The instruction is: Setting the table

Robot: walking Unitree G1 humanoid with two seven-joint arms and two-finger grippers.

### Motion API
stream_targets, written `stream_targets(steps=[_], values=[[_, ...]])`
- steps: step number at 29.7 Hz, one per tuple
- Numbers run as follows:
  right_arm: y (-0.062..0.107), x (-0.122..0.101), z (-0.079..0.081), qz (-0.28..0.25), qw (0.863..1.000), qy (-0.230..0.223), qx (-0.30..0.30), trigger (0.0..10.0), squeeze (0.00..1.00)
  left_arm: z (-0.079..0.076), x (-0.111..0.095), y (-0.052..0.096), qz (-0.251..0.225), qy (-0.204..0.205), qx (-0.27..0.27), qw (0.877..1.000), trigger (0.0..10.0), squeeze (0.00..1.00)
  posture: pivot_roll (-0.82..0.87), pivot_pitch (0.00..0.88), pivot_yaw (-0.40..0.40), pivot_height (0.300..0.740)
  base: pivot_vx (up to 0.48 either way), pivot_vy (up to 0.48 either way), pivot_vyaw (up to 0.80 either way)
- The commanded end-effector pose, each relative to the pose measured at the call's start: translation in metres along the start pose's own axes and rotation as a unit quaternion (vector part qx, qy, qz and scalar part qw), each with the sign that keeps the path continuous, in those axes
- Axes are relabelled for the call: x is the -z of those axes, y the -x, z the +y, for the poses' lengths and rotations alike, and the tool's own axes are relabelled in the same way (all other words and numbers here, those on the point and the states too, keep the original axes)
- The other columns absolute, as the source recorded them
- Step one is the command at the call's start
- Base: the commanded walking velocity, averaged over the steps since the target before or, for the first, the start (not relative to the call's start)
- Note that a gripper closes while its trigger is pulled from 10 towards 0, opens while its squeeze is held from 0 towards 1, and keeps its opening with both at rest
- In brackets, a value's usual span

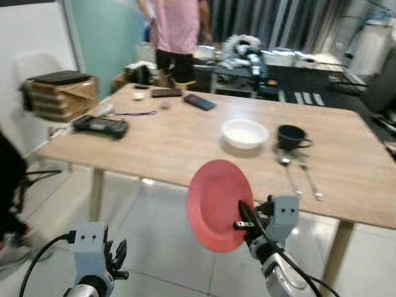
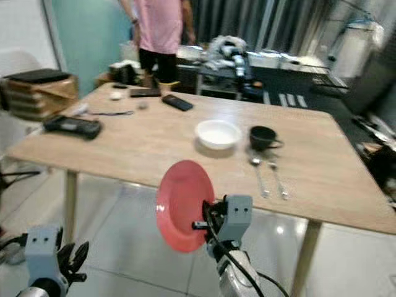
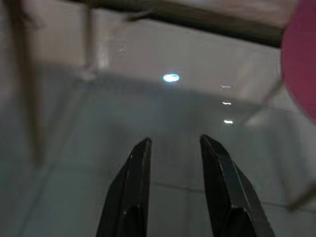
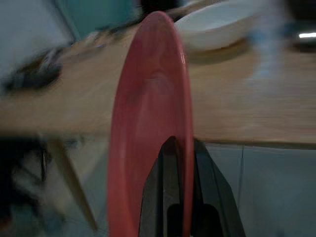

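Observation:
My right gripper (image 1: 242,218) is shut on the rim of a red plate (image 1: 216,204), held upright on edge in front of the wooden table (image 1: 154,148), below its near edge. The right wrist view shows the red plate (image 4: 148,128) edge-on between the black fingers (image 4: 170,192). On the table sit a white bowl (image 1: 245,133), a dark cup (image 1: 291,137) and a spoon and a fork. My left gripper (image 1: 117,257) hangs low at the left over the floor; its fingers (image 3: 133,187) stand open with nothing between them.
A person in a pink shirt (image 1: 175,31) stands beyond the table's far side. A black controller (image 1: 100,125), phones (image 1: 199,101) and small items lie on the table's left half. Cardboard boxes (image 1: 62,93) are at the left. Tiled floor lies below.

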State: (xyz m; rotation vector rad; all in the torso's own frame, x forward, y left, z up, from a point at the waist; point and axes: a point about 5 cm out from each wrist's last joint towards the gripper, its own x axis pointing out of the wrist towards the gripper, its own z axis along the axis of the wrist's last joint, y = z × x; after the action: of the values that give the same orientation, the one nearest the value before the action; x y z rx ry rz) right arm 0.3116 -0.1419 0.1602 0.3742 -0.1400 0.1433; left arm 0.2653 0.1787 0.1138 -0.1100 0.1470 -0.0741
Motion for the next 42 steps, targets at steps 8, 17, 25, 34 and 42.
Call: stream_targets(steps=[8, 17, 25, 34, 42], values=[[-0.012, -0.049, -0.021, -0.082, 0.979, -0.186, 0.032, 10.0, 0.0, 0.005, 0.001, -0.001, 0.01, -0.004, -0.006, 1.0, 10.0, 0.0, 0.06, 0.107, 0.05, 0.74, 0.0, 0.0, -0.8], [-0.015, -0.053, -0.005, -0.087, 0.959, -0.269, 0.021, 10.0, 0.0, 0.011, -0.02, -0.007, -0.02, -0.009, -0.016, 1.0, 10.0, 0.0, 0.07, 0.107, 0.053, 0.74, 0.0, 0.0, -0.8], [-0.014, -0.053, 0.01, -0.08, 0.965, -0.25, -0.013, 10.0, 0.0, 0.011, -0.042, -0.006, -0.058, -0.037, -0.013, 0.998, 10.0, 0.0, 0.07, 0.107, 0.054, 0.74, 0.0, 0.0, -0.29], [-0.011, -0.055, 0.028, -0.065, 0.963, -0.249, -0.085, 10.0, 0.0, 0.009, -0.051, -0.004, -0.096, -0.074, -0.043, 0.992, 10.0, 0.0, 0.08, 0.101, 0.049, 0.74, 0.0, 0.0, 0.0], [-0.009, -0.051, 0.038, -0.051, 0.962, -0.241, -0.119, 10.0, 0.0, 0.011, -0.054, 0.002, -0.111, -0.088, -0.078, 0.987, 10.0, 0.0, 0.08, 0.097, 0.048, 0.74, 0.0, 0.0, 0.0]])
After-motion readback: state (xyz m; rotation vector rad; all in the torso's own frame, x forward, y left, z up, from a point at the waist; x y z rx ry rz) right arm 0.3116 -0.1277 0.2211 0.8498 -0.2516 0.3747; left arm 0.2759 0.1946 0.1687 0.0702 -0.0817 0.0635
